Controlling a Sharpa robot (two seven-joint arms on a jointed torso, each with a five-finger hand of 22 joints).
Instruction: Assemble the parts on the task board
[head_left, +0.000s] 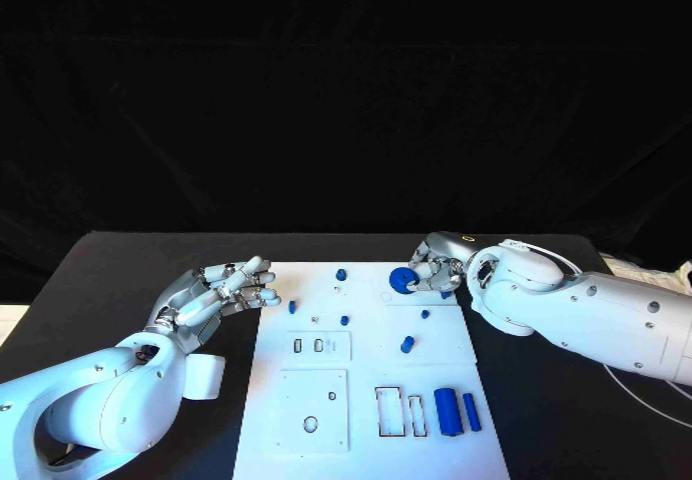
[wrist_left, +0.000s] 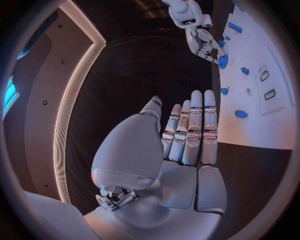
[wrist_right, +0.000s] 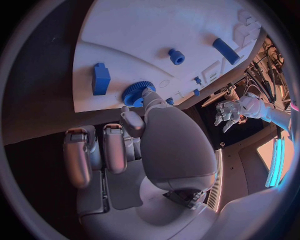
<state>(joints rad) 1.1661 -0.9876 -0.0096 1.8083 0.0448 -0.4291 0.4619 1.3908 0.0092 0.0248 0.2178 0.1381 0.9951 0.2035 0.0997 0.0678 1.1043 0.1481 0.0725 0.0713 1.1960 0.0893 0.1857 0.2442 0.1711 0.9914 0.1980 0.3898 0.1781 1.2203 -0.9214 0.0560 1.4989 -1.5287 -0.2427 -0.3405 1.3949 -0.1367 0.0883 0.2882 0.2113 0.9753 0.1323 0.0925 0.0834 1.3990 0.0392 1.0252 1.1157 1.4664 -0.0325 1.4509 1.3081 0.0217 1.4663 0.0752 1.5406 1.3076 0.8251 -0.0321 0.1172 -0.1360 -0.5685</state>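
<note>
Now R hand (head_left: 433, 268) seemingly grips blue gear (head_left: 402, 280) on task board (head_left: 368, 400); L hand (head_left: 231, 287) empty, fingers apart.

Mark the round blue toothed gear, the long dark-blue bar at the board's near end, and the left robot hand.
Round blue toothed gear (wrist_right: 134, 93), right wrist view: toothed rim.
Long dark-blue bar (head_left: 449, 411), head view: middle of its top face.
Left robot hand (head_left: 231, 287), head view: middle of the hand.
</note>
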